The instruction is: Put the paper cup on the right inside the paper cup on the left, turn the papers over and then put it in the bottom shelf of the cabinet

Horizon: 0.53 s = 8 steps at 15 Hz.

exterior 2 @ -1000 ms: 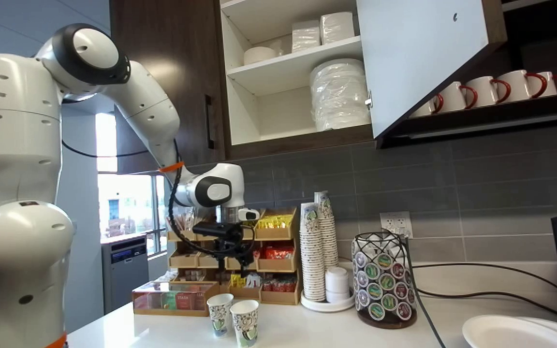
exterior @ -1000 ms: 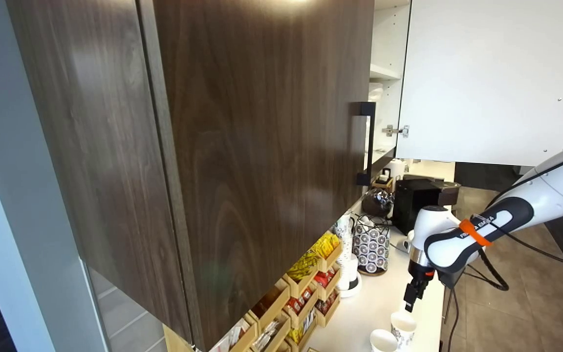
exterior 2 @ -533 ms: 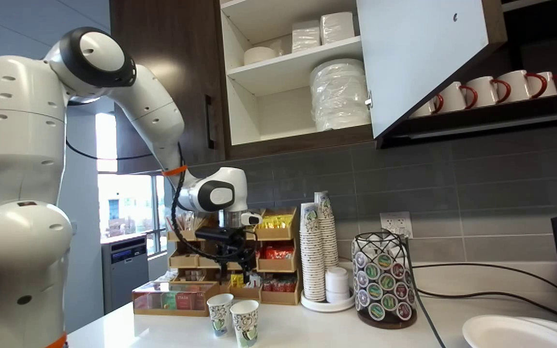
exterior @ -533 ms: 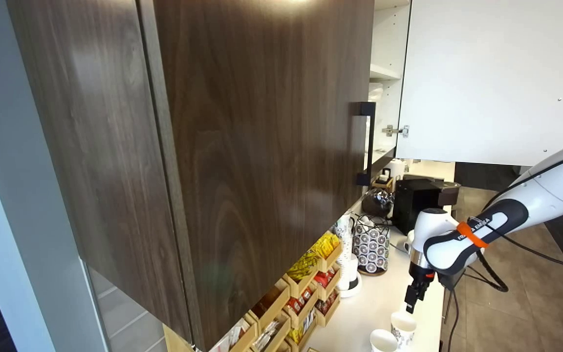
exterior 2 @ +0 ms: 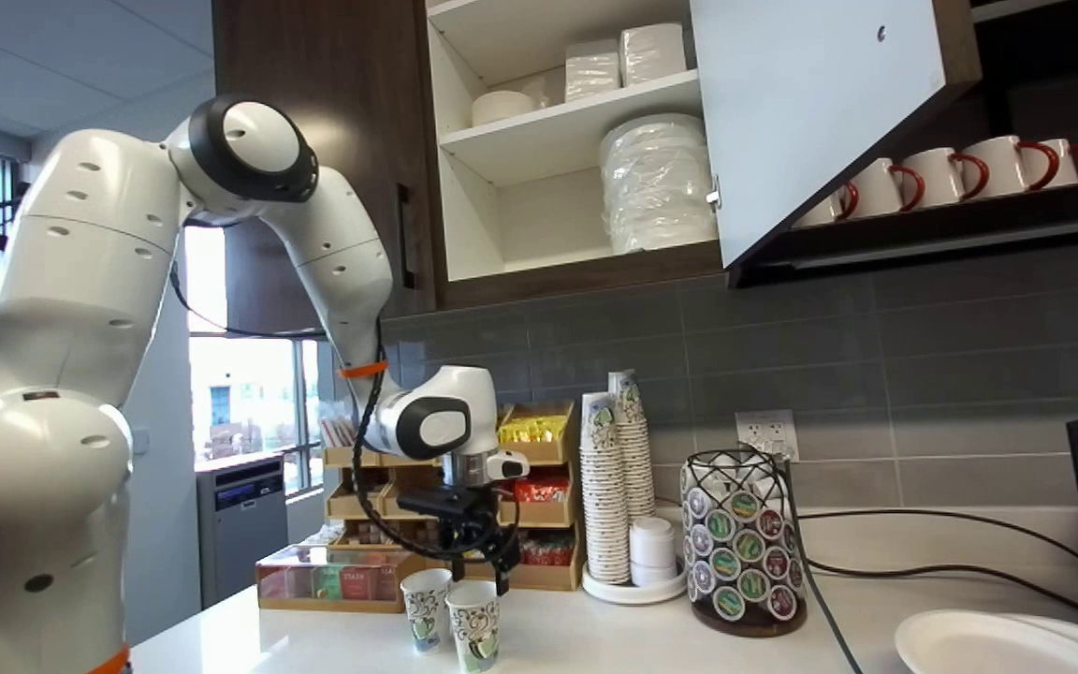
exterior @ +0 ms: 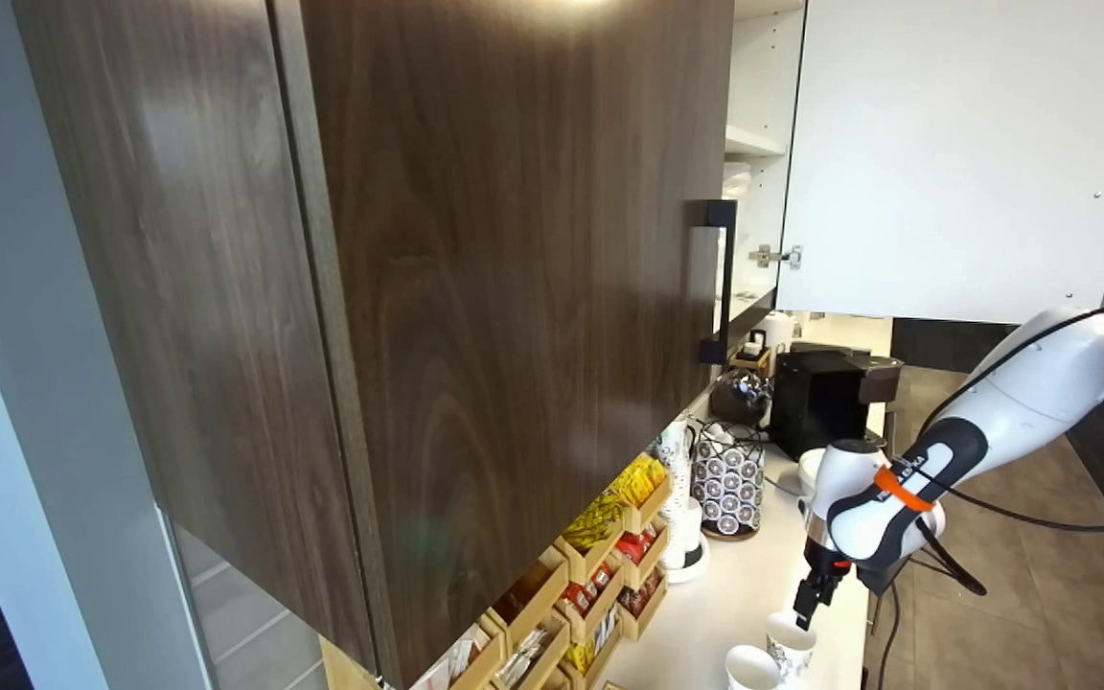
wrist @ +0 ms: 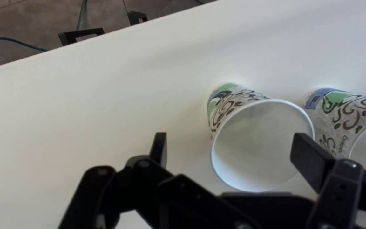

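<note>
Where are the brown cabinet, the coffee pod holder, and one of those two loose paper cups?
Brown cabinet [exterior: 533, 287]: in an exterior view, on its wood-grain door.
Coffee pod holder [exterior 2: 752, 627]: in an exterior view, on its dark base.
Paper cup [exterior 2: 476, 629]: in an exterior view, on its patterned side.

The cabinet [exterior: 523, 287] shows wood grain under a satin sheen; its handle [exterior: 727, 278] looks matt. The two cups [exterior 2: 475, 629] look like smooth printed paper. The counter [wrist: 91, 121] is smooth and glossy. The arm [exterior 2: 80, 271] shines like hard plastic; the gripper [wrist: 229, 143] is duller. Crinkled clear plastic covers the white stack [exterior 2: 656, 187]. The mugs [exterior 2: 993, 173] look glazed and glossy.
</note>
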{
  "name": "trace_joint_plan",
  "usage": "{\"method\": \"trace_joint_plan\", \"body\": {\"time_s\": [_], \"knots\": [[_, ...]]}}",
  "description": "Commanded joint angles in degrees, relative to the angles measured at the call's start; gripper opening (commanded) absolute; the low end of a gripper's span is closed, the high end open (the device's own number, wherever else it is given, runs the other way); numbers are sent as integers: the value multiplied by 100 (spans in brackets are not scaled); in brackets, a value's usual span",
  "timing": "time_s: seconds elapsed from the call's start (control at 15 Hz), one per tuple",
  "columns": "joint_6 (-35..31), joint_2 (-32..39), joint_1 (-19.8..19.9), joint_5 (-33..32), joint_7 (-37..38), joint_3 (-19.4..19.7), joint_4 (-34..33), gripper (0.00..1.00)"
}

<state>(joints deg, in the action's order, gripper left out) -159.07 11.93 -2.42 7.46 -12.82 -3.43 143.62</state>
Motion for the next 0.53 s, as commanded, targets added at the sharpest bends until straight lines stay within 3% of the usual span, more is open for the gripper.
{"method": "trace_joint_plan", "body": {"time_s": [0.0, 0.13, 0.2, 0.27, 0.47], "knots": [[-352, 442, 266, 222, -197, -258, -174, 100], [-524, 623, 362, 201, -156, -316, -233, 100], [-600, 690, 376, 139, -82, -306, -259, 75], [-634, 745, 431, 144, -91, -351, -280, 74], [-701, 889, 613, 197, -136, -519, -347, 51]]}}
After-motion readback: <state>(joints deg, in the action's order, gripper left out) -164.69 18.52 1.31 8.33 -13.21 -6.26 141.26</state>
